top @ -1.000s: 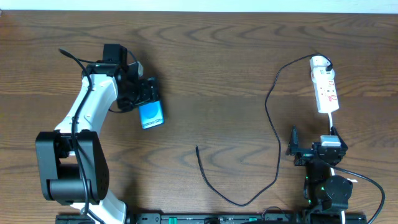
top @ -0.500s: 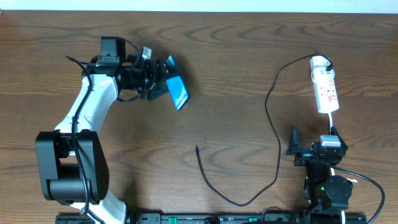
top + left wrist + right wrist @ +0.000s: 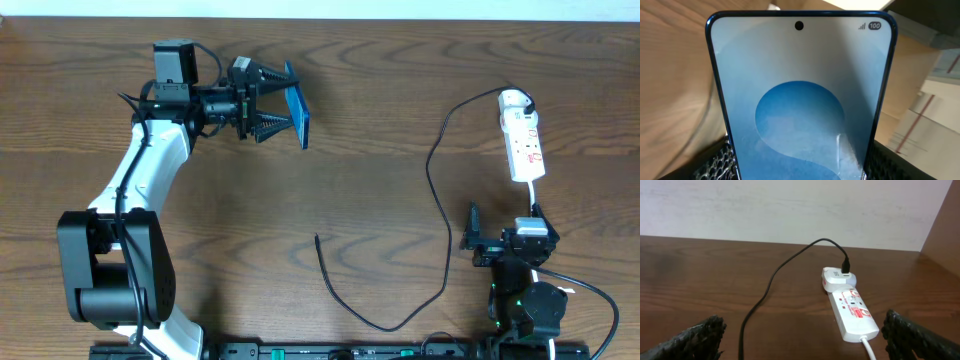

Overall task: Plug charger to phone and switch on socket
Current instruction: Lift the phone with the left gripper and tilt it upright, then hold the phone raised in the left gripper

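Phone (image 3: 296, 113): one. It is held off the worktop (image 3: 380, 150) in the left gripper (image 3: 285, 103), well apart from the socket (image 3: 522, 140), on the left arm's side. The fingers (image 3: 268, 128) are clamped on the phone from two sides.
- Overhead view: only a narrow blue slab, nearly edge-on.
- Left wrist view: the full screen (image 3: 800, 100), pale with a darker blue oval, a camera hole at top centre, signal bars and a "100" mark in the corner. Black fingers (image 3: 715, 165) flank its lower edges. The cable shows here, blurred, but not the socket.

Socket: one, a white strip lying flat with red marks on its face (image 3: 852, 311).
- Adapter (image 3: 836, 277): one, at the socket's far end.
- White cord (image 3: 867, 347): one, leaving the socket's near end.

Charger (image 3: 440, 200): one, a thin black cable.
- Right wrist view: one end plugged into the adapter, the rest running off the frame's lower edge.
- Overhead view: the whole run, looping away from the socket to a free tip (image 3: 317, 238) that lies on the worktop, well apart from the socket and apart from the phone.

Right gripper (image 3: 804, 320): one, near the socket's cord end. Its fingers (image 3: 700, 340) are spread wide and grasp nothing.

Arms: two.
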Robot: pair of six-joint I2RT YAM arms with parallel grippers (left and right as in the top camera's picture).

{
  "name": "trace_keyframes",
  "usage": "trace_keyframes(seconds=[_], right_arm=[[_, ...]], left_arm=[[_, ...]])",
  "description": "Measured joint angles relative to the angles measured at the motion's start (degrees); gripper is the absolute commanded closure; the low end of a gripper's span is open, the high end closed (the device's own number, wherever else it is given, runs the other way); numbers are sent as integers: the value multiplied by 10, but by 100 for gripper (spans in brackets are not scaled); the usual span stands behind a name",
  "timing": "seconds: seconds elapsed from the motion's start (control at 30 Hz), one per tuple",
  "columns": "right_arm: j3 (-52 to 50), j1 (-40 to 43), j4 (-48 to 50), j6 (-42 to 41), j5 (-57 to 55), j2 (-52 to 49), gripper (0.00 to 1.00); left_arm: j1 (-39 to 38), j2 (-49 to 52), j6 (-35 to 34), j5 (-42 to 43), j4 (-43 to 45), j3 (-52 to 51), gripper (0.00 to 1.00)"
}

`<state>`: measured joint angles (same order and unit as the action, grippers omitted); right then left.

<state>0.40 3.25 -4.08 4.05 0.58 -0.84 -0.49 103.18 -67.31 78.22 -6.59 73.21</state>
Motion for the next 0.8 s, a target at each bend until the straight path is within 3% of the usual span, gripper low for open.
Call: trace_keyframes(seconds=[0.33, 0.8], right_arm=[[0, 0, 0, 0, 0, 0, 1], [0, 0, 0, 0, 0, 0, 1]], left_arm=[[0, 0, -135, 25, 28, 0, 93], [0, 0, -199, 27, 28, 0, 93]])
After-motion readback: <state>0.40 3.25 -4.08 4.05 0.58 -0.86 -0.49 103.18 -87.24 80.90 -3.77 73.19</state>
